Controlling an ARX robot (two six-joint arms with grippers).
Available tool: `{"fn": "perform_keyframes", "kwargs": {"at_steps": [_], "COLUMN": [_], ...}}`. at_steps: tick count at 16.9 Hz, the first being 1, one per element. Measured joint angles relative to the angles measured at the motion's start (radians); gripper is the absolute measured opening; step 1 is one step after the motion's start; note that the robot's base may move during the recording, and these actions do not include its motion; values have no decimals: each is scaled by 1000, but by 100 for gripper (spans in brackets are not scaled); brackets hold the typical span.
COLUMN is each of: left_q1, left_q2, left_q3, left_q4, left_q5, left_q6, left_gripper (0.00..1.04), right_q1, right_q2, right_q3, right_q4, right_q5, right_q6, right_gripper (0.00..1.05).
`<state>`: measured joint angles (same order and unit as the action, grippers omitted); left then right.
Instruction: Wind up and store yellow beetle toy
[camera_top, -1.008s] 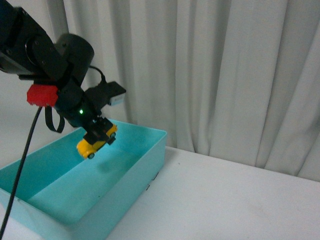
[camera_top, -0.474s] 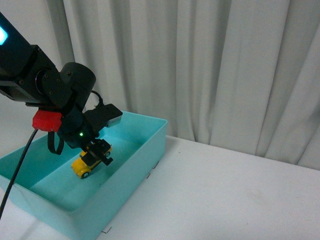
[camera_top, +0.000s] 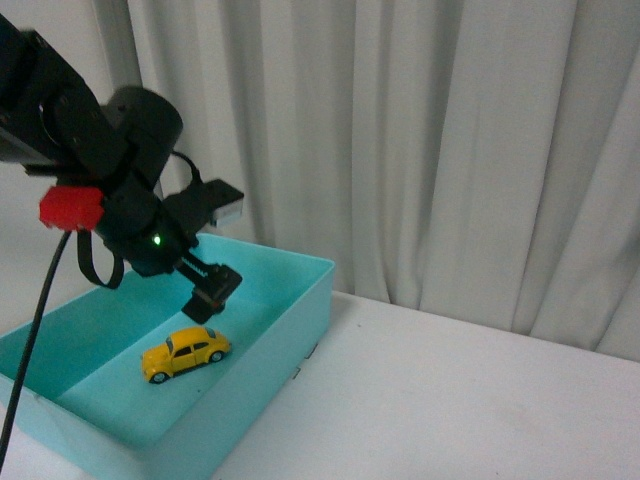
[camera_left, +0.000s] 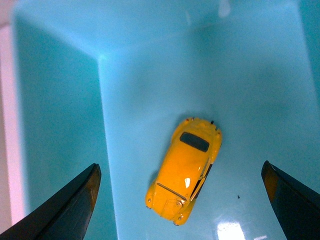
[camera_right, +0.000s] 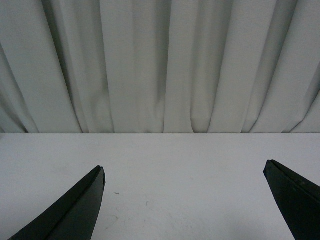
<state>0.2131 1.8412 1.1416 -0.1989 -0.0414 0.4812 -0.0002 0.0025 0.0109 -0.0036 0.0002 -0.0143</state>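
Observation:
The yellow beetle toy (camera_top: 185, 352) rests on its wheels on the floor of the turquoise bin (camera_top: 300, 310), free of any grip. My left gripper (camera_top: 212, 290) hangs open a little above and behind it. In the left wrist view the yellow beetle toy (camera_left: 184, 169) lies between the spread black fingers (camera_left: 75, 200), touching neither, and my left gripper (camera_left: 182, 200) is wide open over it. My right gripper (camera_right: 185, 200) is open over bare white table, holding nothing. It does not appear in the front view.
The bin stands at the table's left, its near right wall (camera_top: 270, 400) beside the white tabletop (camera_top: 450, 400). A white curtain (camera_top: 430, 140) hangs behind the table. A black cable (camera_top: 40, 330) drops from the left arm in front of the bin.
The left gripper lowered the toy into the bin, opened and rose. The toy now sits loose on the bin floor.

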Motion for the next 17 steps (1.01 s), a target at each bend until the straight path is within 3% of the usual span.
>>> {"fn": "perform_keyframes", "kwargs": {"at_steps": [2,3,4,5,7,8,11,13,14,17], "left_q1": [0,1,0,-20,-60,-70,-105,-126,-138,-197], "left_q2": [-85,-98,-107,-130,-219,-285,-425,-518,-548,-644], "left_q3": [0,-40,-198,-371,-598,-637,-807,-893,-936,-1027], "left_q4": [-6,158,555,789,1155,1242,1262,1246,1326,1234], "left_q5": [27,71,183,216,200,189,152,130,119,51], "left_q6": [-4,-38,-167,-280,-417,-437,-467,-475,-475,-476], "left_gripper": [98,95,83,72,48,39,5,2,2,2], "right_q1": [0,0,0,0,0,0,0,0,0,0], "right_q2": [0,0,0,0,1,1,1,1,1,1], "right_q3": [0,0,0,0,0,0,0,0,0,0], "right_q4": [0,0,1,-2,0,-1,0,-1,0,0], "right_q5": [0,0,1,1,0,0,0,0,0,0], "right_q6": [0,0,0,0,0,0,0,0,0,0], "right_gripper": [98,98,98,98,98,98,98,98,98,98]}}
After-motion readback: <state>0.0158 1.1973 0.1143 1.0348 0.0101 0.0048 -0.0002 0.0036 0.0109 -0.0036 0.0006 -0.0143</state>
